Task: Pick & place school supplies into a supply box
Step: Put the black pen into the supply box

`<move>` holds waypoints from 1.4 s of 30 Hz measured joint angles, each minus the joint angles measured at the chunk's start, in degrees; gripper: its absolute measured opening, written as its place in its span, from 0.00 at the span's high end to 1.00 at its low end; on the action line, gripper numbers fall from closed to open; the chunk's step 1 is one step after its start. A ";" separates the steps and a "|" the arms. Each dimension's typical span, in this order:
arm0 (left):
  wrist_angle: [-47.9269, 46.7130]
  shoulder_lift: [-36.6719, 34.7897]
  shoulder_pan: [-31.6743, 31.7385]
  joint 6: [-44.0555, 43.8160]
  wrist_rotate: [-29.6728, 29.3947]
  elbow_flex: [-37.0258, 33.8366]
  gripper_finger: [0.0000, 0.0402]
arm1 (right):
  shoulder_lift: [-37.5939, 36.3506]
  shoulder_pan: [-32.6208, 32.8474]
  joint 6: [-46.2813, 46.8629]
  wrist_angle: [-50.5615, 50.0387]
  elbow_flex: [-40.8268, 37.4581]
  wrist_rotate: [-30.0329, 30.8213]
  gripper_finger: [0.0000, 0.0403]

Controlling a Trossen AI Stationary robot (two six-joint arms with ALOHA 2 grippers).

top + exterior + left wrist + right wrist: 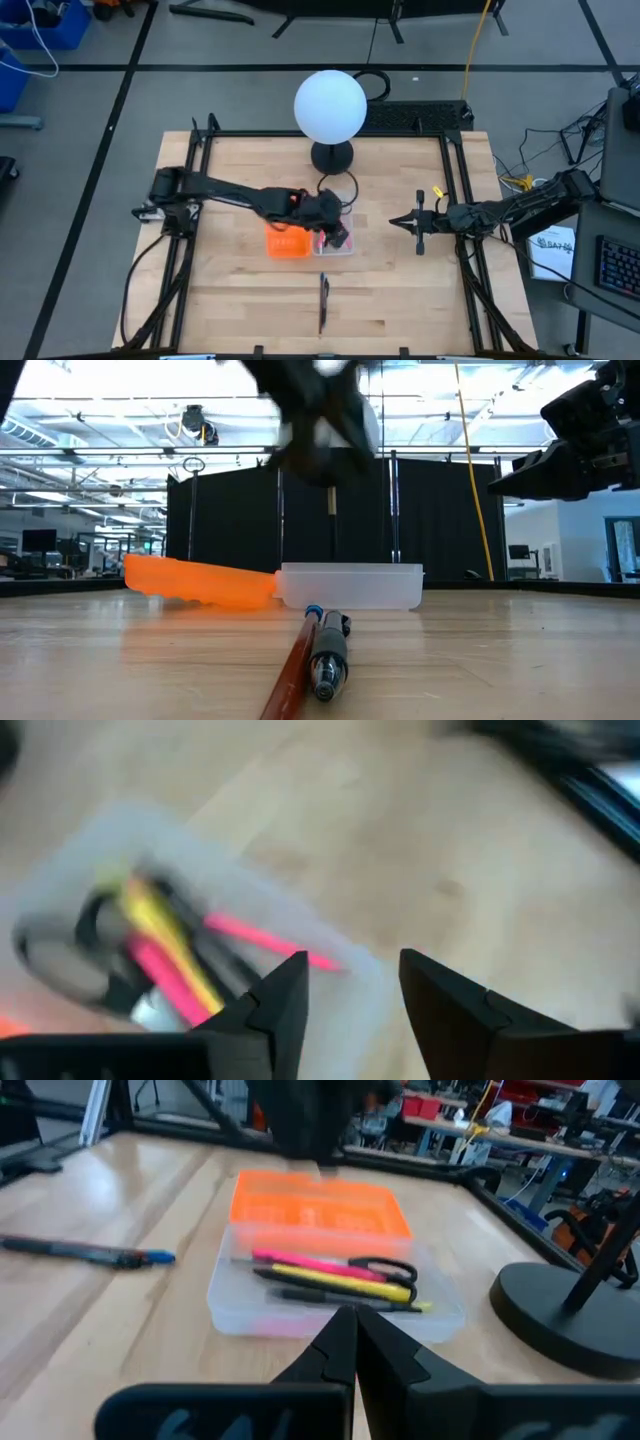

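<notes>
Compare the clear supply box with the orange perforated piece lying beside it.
The supply box is clear and translucent; the orange perforated piece is solid orange. The box holds supplies, among them a yellow pen, a pink pen and black-handled scissors; nothing shows on the orange piece. In the low view the box sits flat, while the orange piece looks tilted. Both are rectangular, similar in footprint, and lie side by side.
</notes>
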 joint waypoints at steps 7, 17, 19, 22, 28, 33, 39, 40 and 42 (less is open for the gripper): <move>-12.39 -14.63 -10.00 42.13 -4.60 3.61 0.81 | 0.22 -0.01 0.14 1.96 0.00 -0.05 1.00; -11.50 -44.31 -12.75 50.71 -19.58 -10.04 0.99 | 0.22 0.00 3.26 2.72 0.00 -0.22 1.00; -1.64 -51.04 -9.92 54.36 -16.50 -17.94 0.99 | 0.22 0.00 3.24 3.17 0.00 -0.44 1.00; 17.79 -58.90 -4.48 58.48 -6.90 -31.25 0.99 | 0.26 0.00 3.19 4.21 0.00 -2.78 1.00; 35.38 -66.29 2.69 52.18 -1.63 -50.78 0.99 | 0.25 0.00 2.76 6.37 0.00 -6.11 1.00; 47.82 -68.77 1.49 51.65 7.23 -62.81 0.99 | 0.27 0.00 -2.44 5.52 0.00 -6.12 1.00; 55.14 -71.04 -0.15 52.02 6.51 -73.34 0.99 | 0.39 0.00 -3.04 5.60 0.00 -5.98 1.00; 56.57 -71.83 -0.49 51.90 7.12 -74.93 0.99 | 0.39 0.00 -3.02 5.58 0.00 -5.97 1.00; 58.61 -72.98 -0.79 51.88 7.72 -77.65 1.00 | 0.39 0.00 -2.95 5.60 0.00 -5.97 1.00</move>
